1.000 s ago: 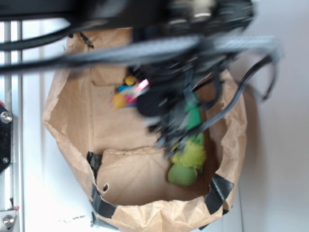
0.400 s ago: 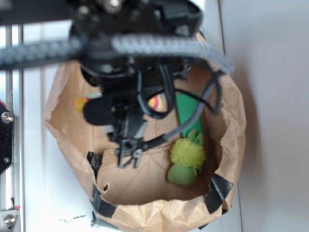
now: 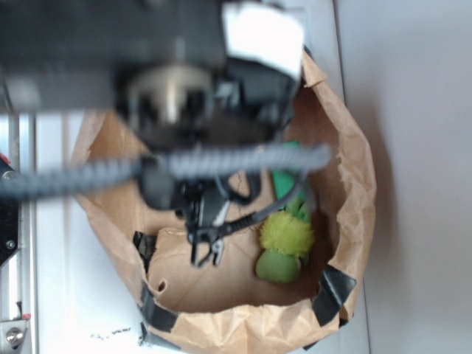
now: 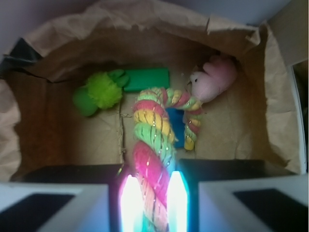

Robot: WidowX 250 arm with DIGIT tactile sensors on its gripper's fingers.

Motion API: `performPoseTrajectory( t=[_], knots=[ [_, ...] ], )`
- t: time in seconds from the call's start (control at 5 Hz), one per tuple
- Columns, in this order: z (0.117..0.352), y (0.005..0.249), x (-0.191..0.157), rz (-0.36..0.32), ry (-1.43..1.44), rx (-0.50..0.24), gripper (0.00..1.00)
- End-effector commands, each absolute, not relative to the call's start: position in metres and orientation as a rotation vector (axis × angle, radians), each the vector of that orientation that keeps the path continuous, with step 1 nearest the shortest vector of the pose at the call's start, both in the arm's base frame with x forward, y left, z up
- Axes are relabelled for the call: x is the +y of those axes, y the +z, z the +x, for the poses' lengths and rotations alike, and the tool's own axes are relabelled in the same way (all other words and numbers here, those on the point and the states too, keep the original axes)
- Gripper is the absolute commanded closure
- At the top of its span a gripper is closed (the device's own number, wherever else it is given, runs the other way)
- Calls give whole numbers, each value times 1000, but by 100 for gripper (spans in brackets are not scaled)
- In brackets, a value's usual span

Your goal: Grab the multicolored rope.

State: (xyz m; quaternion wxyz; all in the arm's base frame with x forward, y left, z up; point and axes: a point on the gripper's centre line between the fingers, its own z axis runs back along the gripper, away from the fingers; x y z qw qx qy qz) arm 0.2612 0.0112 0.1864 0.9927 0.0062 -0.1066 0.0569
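Wrist view, nearest the lens: the gripper (image 4: 149, 200) shows as two pale, glowing fingers (image 4: 129, 203) at the bottom edge, standing narrowly apart with the pink end of the multicolored rope (image 4: 152, 140) between them. The fingers flank the rope closely on both sides; whether they press it firmly cannot be told. From there the rope rises away from the camera through green, yellow and red-pink twists, bends to the right at its top, and hangs down again in a shorter limb ending beside a blue object (image 4: 175, 126) that lies partly under it on the bag floor. Beyond the bend, a flat green block (image 4: 148, 79) lies against the back wall, with the fuzzy green plush toy (image 4: 99, 93) at its left end. The pink plush toy (image 4: 212, 79) sits in the far right corner, touching the rope's bend. All lie inside the crumpled brown paper bag (image 4: 270, 111).

Exterior view: the blurred arm (image 3: 199, 110) covers most of the bag's (image 3: 354, 192) interior; the rope is hidden here, and only the green plush toy (image 3: 284, 243) and the green block (image 3: 284, 181) show.
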Motion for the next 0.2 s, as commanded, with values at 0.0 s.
performPoseTrajectory(
  t=[0.0],
  knots=[
    [265,200,6,10,101,-300,100]
  ],
)
